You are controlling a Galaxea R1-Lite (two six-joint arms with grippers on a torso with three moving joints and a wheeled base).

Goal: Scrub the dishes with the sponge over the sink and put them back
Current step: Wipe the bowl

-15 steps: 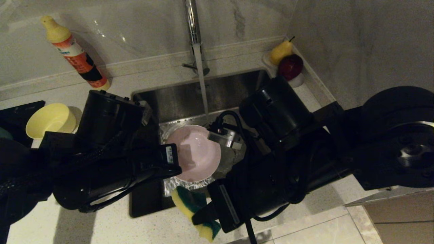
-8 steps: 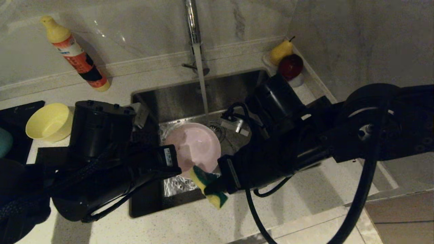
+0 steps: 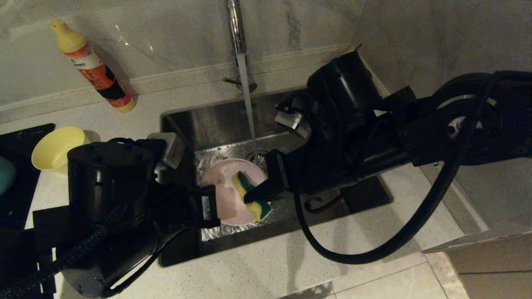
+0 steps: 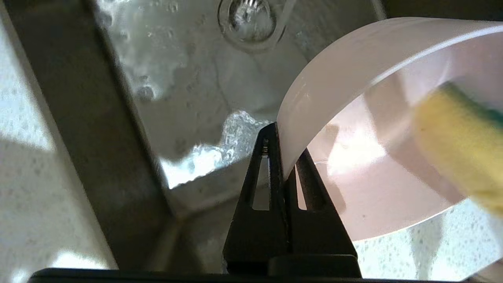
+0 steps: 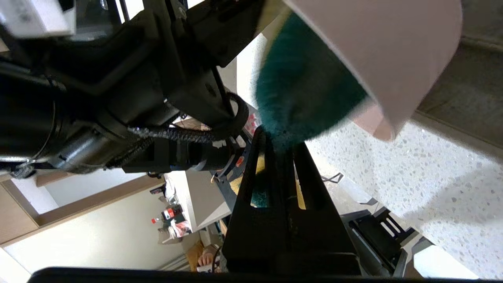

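Note:
Over the sink [image 3: 216, 120], my left gripper [image 4: 285, 157] is shut on the rim of the pale pink bowl [image 3: 224, 189], holding it tilted. My right gripper [image 3: 254, 194] is shut on the green-and-yellow sponge [image 3: 251, 199], which presses inside that bowl. The left wrist view shows the sponge [image 4: 459, 157] against the pink bowl's [image 4: 373, 165] inner wall, off to the side of the drain strainer [image 4: 251, 19]. In the right wrist view the sponge's green face [image 5: 306, 86] meets the pink bowl [image 5: 385, 47]. A yellow bowl [image 3: 58, 147] and part of a light blue bowl [image 3: 5, 174] stand on the left counter.
Water runs from the chrome tap [image 3: 237, 37] into the basin behind the bowl. A detergent bottle [image 3: 93, 68] leans at the back left wall. A black mat [image 3: 20, 137] lies under the bowls at the left. Speckled counter runs along the sink's front.
My right gripper has carried the sponge from the front counter edge into the pink bowl. My left arm has turned a little, and the bowl has stayed in about the same place.

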